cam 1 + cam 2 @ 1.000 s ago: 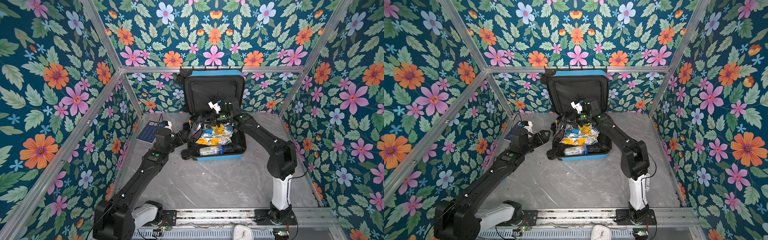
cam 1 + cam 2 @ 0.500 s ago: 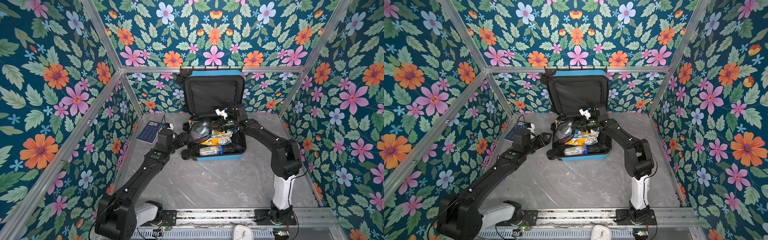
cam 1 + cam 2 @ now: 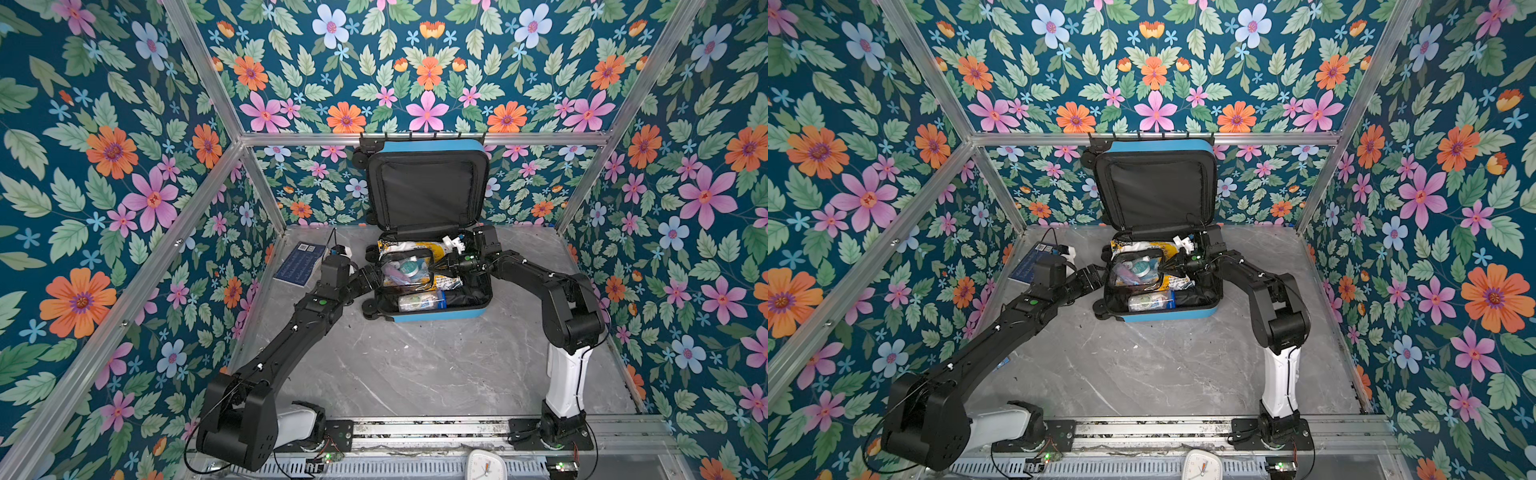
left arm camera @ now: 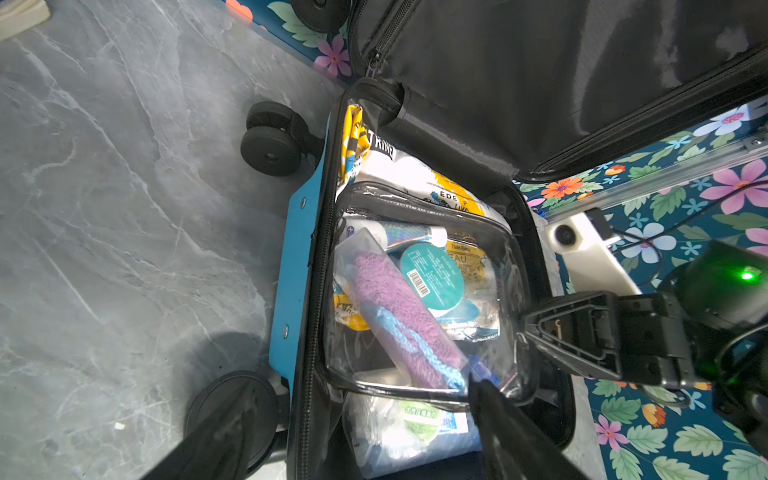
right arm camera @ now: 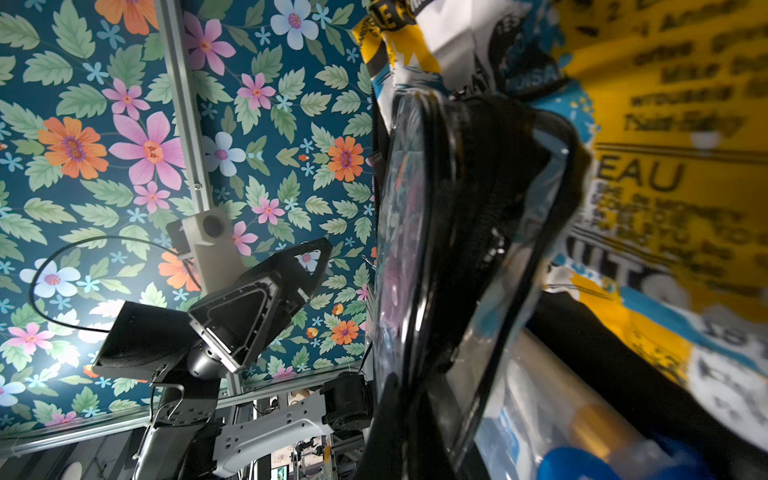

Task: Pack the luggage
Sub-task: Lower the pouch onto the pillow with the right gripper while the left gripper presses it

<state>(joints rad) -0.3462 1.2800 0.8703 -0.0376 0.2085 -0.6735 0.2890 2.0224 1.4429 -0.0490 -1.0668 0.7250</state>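
Inside the luggage (image 3: 440,314), the clear pouch (image 3: 402,271) has come down onto the yellow bag (image 3: 415,248); right hand (image 3: 438,266) still clenches it, left hand (image 3: 368,277) released outside the luggage; letting go seems next

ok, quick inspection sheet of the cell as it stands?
Surface: grey marble top, a few dark specks.
Job's things: luggage open, lid upright against the back wall; inside, a clear pouch on a yellow-white bag, and a packet nearer the front.
Clutter: blue flat item left of the luggage; white clock by the front rail.
End effectors: left end effector open, at the luggage's left wall; right end effector shut on the pouch's edge.
Cables: black loop at the left wrist camera.
Surroundings: floral walls, aluminium frame.
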